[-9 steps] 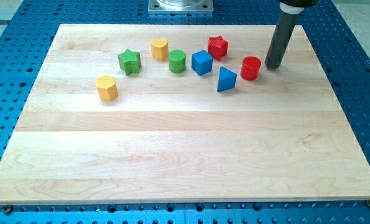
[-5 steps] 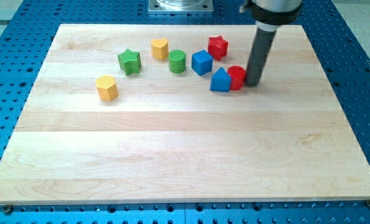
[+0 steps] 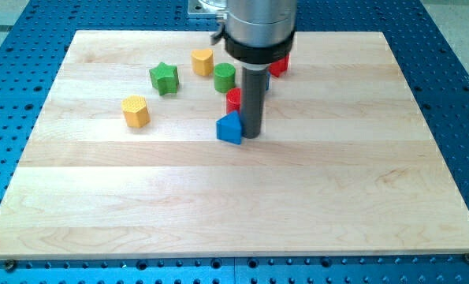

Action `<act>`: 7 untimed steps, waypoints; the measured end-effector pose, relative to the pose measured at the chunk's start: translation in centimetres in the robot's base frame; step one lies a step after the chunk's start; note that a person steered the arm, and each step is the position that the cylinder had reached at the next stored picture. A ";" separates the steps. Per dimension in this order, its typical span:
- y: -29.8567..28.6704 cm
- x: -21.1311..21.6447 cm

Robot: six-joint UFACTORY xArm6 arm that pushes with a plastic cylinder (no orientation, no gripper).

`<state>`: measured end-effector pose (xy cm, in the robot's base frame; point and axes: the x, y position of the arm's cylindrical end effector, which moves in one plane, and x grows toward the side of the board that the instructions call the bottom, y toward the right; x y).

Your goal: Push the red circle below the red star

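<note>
My tip (image 3: pixel 251 134) touches the blue triangular block (image 3: pixel 229 128); no fingers, nothing held. Red circle (image 3: pixel 233 99), half-hidden, sits lower-left of red star (image 3: pixel 279 65). Advise nudging it rightward, avoiding blue.

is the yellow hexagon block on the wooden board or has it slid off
On the board. The yellow hexagon block sits on the wooden board, well inside its left edge.

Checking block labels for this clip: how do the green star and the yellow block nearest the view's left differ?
The green star is green with pointed arms; the yellow block is yellow with flat sides, seemingly hexagonal. The green star lies nearer the view's top, the yellow block lower and further left. Both stand apart from other blocks, well left of my tip.
</note>
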<state>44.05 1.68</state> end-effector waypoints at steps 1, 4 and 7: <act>-3.0 0.0; -4.8 -4.4; 2.4 -4.9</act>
